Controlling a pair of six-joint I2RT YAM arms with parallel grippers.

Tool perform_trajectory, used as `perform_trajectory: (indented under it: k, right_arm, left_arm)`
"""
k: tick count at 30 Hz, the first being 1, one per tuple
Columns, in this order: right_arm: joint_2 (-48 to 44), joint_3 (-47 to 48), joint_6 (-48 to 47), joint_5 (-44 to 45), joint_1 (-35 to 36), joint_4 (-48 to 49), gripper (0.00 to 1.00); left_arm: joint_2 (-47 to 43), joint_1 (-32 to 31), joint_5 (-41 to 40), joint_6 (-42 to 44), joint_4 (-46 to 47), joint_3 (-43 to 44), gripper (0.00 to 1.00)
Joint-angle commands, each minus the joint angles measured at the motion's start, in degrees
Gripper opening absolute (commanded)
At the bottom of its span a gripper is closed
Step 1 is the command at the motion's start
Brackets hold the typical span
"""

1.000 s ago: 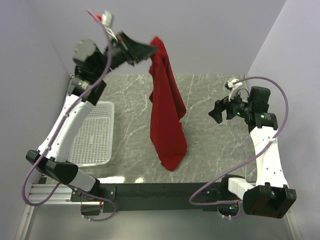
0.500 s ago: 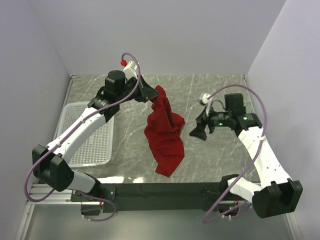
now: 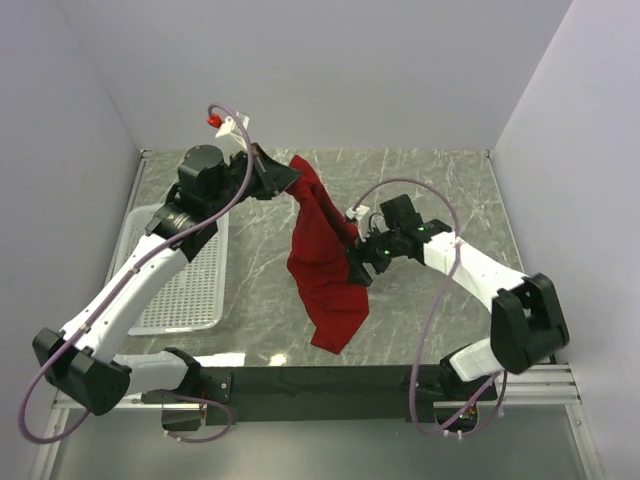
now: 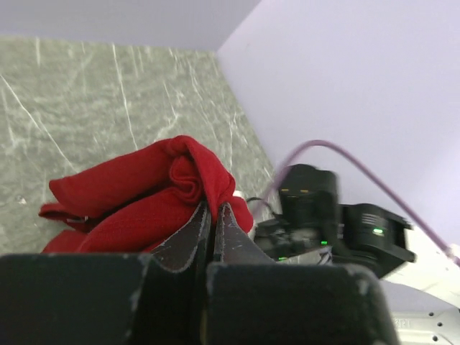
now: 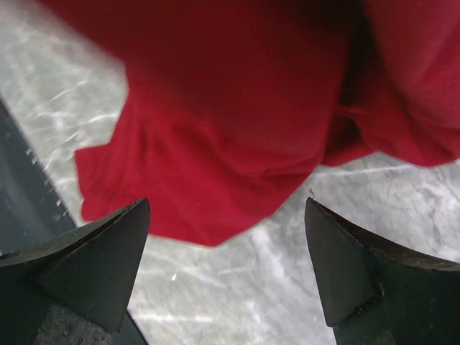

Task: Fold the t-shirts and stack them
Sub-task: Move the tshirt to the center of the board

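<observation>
Hanging bunched, deep-red t-shirt (image 3: 325, 280) (L hand (image 3: 292, 178) pinching top edge).

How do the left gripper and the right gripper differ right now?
The left gripper has its jaws shut on the top of the t-shirt; the right gripper has its jaws wide open and holds nothing. The left gripper is raised, with cloth hanging from it; the right gripper is beside the t-shirt's middle. Both are black.

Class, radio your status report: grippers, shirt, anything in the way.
Left gripper shut on red t-shirt, lifted, bunched. Right gripper open, facing it. Mesh basket off left, clear.
</observation>
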Motion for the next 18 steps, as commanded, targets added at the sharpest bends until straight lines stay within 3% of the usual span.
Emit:
perform_trajectory:
  k: [1,5,8,11,12,13,14,15,16,18]
  right_arm:
    - [4.2,4.3,5.0,3.2,0.7,5.6,0.93]
    - [9.1,6.7,9.5,0.5,0.8,8.3,0.93]
    - [12.8,9.2,11.3,-1.9,1.4,8.1,0.86]
    - [14.9,10.8,11.0,-4.2,1.6,6.6,0.67]
    - [15.0,12.1,10.2,-5.3,1.6,5.5,0.46]
    - [14.1,12.7,8.2,-6.0,1.4,3.9,0.35]
    - [12.8,13.1,7.1,-6.5,1.1,1.1,0.15]
    - [11.2,13.6,6.1,-6.8,0.6,-0.1,0.06]
    - [7.2,14.1,1.8,-8.4,-1.3,-4.2,0.0]
    - [1.5,17.2,-4.7,-11.0,-3.5,-10.2,0.0]
  left_arm:
    - [-3.6,-0.2,-3.3,2.0,0.1,2.1,0.01]
    - [-4.9,-0.2,-4.0,1.9,-0.6,1.9,0.01]
    - [-5.8,-0.2,-4.3,1.7,-0.7,1.2,0.01]
    - [-6.7,-0.2,-5.0,1.6,-1.2,0.7,0.01]
    - [-7.3,-0.2,-5.4,1.7,-1.5,0.7,0.01]
    - [-7.6,-0.2,-6.5,2.0,-2.5,0.7,0.01]
    - [-8.4,-0.3,-7.2,2.3,-3.3,0.9,0.01]
    - [-8.9,-0.3,-7.8,2.5,-3.8,0.9,0.01]
    - [-9.4,-0.2,-9.6,3.2,-4.3,0.9,0.01]
    - [-11.2,-0.2,-10.9,3.8,-5.5,0.7,0.01]
